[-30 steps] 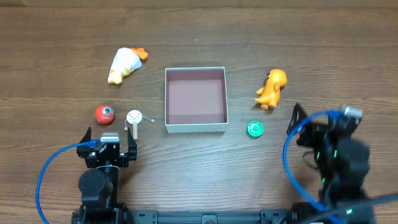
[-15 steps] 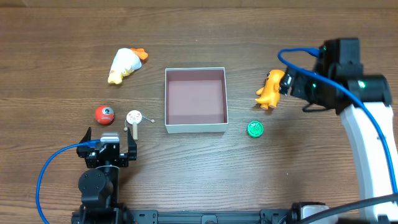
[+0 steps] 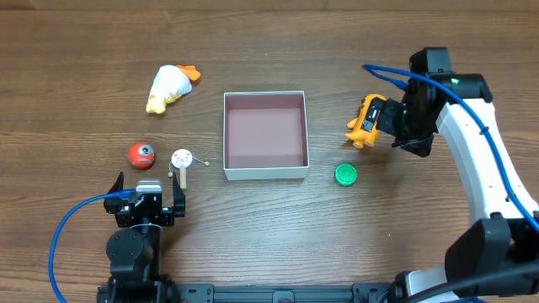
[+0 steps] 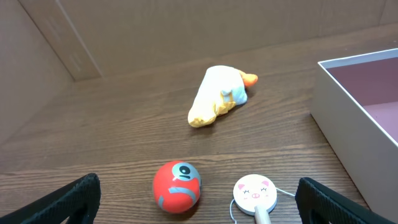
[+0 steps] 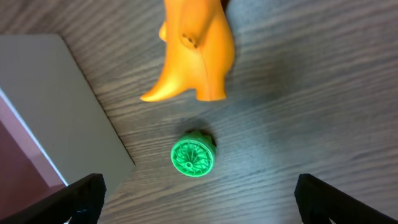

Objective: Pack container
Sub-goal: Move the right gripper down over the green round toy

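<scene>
The container [image 3: 264, 174], a shallow white-walled square box with a pinkish-brown floor, stands mid-table and holds nothing. Its wall shows in the left wrist view [image 4: 348, 106] and the right wrist view [image 5: 62, 106]. An orange animal toy [image 3: 362, 124] [image 5: 196, 53] and a green disc [image 3: 345, 174] [image 5: 193, 154] lie to its right. My right gripper [image 3: 402, 130] [image 5: 199, 202] hovers open and empty just right of the orange toy. My left gripper [image 3: 148, 187] [image 4: 214, 208] is open and empty near the front, just before a red ball [image 3: 142, 155] [image 4: 177, 186] and a pig-faced drum [image 3: 182, 158] [image 4: 254, 193].
A white and yellow plush duck [image 3: 171, 87] [image 4: 217, 96] lies at the far left. A blue cable [image 3: 67, 236] loops beside the left arm. The table is brown wood.
The right gripper has come down and left from the middle right to beside the orange toy. The left arm and all toys have not moved.
</scene>
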Tool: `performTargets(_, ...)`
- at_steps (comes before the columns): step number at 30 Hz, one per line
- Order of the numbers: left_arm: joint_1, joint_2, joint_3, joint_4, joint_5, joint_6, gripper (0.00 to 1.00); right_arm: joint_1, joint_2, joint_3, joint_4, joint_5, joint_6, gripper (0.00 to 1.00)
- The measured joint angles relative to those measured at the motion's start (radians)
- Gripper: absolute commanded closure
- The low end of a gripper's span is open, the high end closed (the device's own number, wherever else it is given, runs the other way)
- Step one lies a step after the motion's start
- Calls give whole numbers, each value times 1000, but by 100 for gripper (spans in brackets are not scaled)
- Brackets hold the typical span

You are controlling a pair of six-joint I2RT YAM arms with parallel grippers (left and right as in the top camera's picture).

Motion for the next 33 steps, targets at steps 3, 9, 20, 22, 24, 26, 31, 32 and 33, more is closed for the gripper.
performTargets(3,0,0,0,0,0,0,0,19,16,0,-6,5,27,0)
performTargets(9,0,0,0,0,0,0,0,164,21,-22,-3,134,93,0)
performTargets(20,0,0,0,0,0,0,0,282,21,-137,68,256,173,0)
performTargets(22,0,0,0,0,0,0,0,279,22,-178,119,262,178,0)
performTargets(24,0,0,0,0,0,0,0,279,22,-214,164,265,180,0)
performTargets(26,0,0,0,0,0,0,0,279,22,-244,203,266,180,1)
performTargets(31,0,0,0,0,0,0,0,280,23,-277,272,266,181,6)
performTargets(32,0,0,0,0,0,0,0,280,23,-280,289,266,182,6)
performTargets(33,0,0,0,0,0,0,0,281,23,-283,303,265,180,6)
